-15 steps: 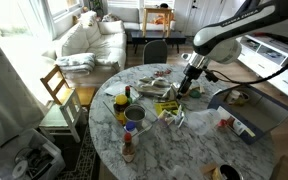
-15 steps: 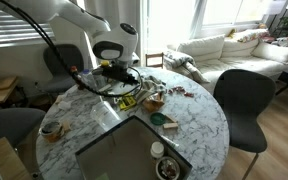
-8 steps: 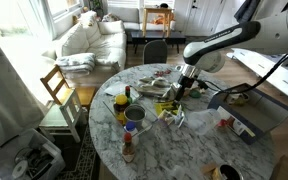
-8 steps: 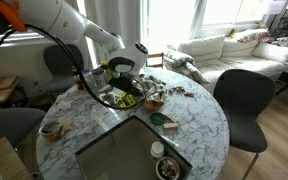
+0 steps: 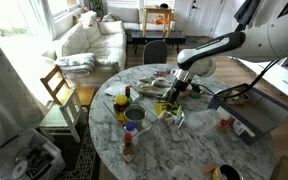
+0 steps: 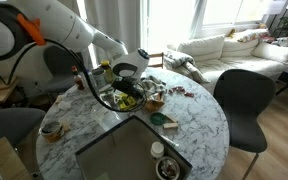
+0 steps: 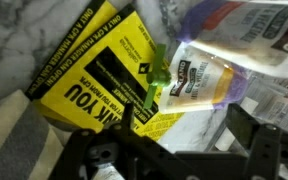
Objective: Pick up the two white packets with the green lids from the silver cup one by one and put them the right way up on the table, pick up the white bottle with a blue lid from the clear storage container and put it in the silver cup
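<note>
Jaws spread, the gripper (image 7: 184,145) hangs close over a white packet with green lid (image 7: 199,82), which lies on its side across a yellow printed packet (image 7: 89,75) on the marble table (image 5: 199,150). Packet pickup seems in hand; next: lower, straddle its body, close.

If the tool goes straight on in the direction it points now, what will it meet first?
Probably the white packet with the green lid, lying over the yellow package just ahead of the tool; depth is unclear.
</note>
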### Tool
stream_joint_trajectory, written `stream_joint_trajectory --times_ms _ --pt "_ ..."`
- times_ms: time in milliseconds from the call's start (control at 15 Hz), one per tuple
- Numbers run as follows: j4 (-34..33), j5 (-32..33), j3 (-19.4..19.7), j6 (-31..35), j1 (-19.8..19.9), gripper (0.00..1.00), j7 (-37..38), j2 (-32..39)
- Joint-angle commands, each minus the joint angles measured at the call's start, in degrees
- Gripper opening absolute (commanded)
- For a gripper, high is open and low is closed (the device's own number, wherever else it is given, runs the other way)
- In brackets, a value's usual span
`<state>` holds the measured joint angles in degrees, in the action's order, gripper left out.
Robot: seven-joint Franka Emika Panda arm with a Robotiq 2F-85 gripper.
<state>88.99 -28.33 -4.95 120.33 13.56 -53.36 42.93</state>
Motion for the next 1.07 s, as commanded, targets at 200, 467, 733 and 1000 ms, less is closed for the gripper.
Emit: stream_joint_trajectory --times_ms 200,467,733,1000 --pt "-2.7 2.3 -0.6 0.4 0.3 0.88 2.2 3.6" --pt "-3.7 2.5 -1.1 0.1 0.4 0.8 2.2 5.0" --pt "-4.5 2.9 -1.1 -0.1 0.6 0.39 2.4 5.5" --pt "-5.3 3.5 -1.1 0.0 0.6 0.19 3.0 5.8"
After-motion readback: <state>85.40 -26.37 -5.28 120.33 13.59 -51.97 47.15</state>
